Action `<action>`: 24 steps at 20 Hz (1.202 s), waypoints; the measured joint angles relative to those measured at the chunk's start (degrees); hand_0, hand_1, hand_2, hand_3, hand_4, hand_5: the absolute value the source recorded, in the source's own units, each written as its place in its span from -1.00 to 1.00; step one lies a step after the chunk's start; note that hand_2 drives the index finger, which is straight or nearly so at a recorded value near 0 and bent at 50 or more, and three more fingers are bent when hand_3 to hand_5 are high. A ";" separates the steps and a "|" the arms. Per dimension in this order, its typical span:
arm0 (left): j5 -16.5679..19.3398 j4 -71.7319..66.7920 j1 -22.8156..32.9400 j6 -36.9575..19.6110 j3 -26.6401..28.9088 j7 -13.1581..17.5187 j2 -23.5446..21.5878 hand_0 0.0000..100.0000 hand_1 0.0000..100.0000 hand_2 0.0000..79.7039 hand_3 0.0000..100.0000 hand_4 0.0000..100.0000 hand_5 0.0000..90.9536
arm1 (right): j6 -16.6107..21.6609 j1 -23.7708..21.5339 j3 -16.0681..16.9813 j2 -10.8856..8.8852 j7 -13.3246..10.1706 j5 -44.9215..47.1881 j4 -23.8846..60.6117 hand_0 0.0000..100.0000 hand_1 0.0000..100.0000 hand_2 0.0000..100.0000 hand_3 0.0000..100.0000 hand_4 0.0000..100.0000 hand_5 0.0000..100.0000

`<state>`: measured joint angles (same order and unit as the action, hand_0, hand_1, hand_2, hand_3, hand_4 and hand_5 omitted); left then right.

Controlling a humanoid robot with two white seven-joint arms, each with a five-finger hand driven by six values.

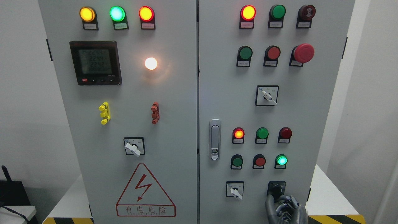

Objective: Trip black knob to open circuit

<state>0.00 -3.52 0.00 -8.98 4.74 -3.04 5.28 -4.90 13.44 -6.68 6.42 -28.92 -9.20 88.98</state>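
Grey cabinet doors (174, 102) filled the view, and at the right door's bottom the right hand (286, 207) had its fingers (270, 203) curled against the black knob (276, 188), probably a stiff rotary switch best pinched across its lever.

**Cabinet on a white platform**

I see a grey electrical cabinet (174, 93) standing on a white platform (326, 196). The platform shows on both sides of the cabinet's base. Yellow and black striped tape (335, 219) runs along its front edge, left and right.
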 measured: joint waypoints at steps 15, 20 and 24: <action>0.00 0.00 0.00 0.00 0.00 0.00 0.00 -0.76 -0.22 -1.00 -1.00 -1.00 -1.00 | 0.00 0.08 -0.06 0.02 0.02 0.14 0.11 -0.15 0.42 0.21 0.86 0.89 0.92; 0.00 0.00 0.00 0.00 0.00 0.00 0.00 -0.76 -0.22 -1.00 -1.00 -1.00 -1.00 | 0.00 0.05 -0.07 0.02 0.02 0.14 0.12 -0.15 0.41 0.21 0.86 0.90 0.92; 0.00 0.00 0.00 0.00 0.00 0.00 0.00 -0.76 -0.22 -1.00 -1.00 -1.00 -1.00 | 0.00 0.03 -0.08 0.02 0.02 0.10 0.13 -0.17 0.43 0.21 0.86 0.89 0.92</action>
<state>0.00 -3.52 0.00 -8.98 4.75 -3.04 5.28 -4.90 13.47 -6.76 6.44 -28.90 -9.10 89.11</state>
